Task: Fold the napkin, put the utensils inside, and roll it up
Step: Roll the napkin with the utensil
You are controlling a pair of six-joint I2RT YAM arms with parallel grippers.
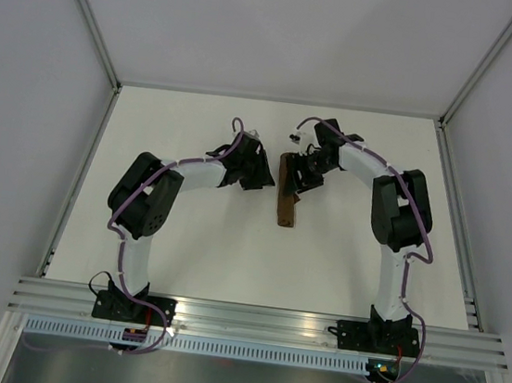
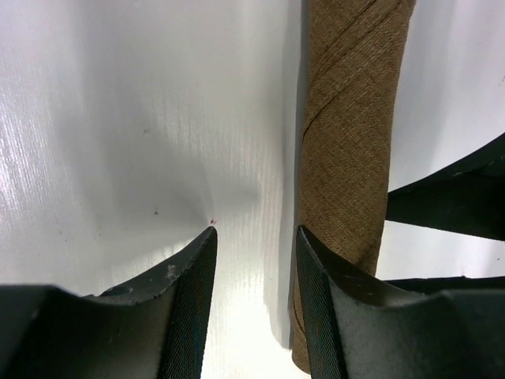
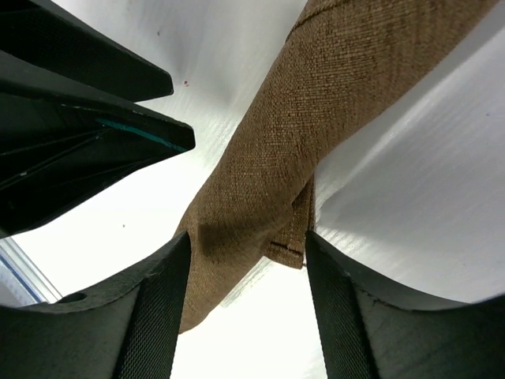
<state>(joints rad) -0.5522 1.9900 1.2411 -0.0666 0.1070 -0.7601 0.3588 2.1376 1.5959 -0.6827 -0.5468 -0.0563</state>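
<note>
Watching the napkin (image 1: 286,209) lying as a tight roll mid-table, utensils hidden, presumably wrapped inside. Hovering just beside it with the left gripper (image 2: 256,233) half-spread, empty. Straddling its farther part with the right gripper (image 3: 248,235) spread wide. Risking snagging the loose hemmed flap while lifting away, unrolling everything.

a white desk (image 1: 185,239) lies under the left end effector (image 2: 254,230), with a tiny red speck (image 2: 211,222) just off one fingertip (image 2: 207,241). grey walls (image 1: 285,27) stand beyond it, and an aluminium rail (image 1: 259,321) runs well behind.
</note>
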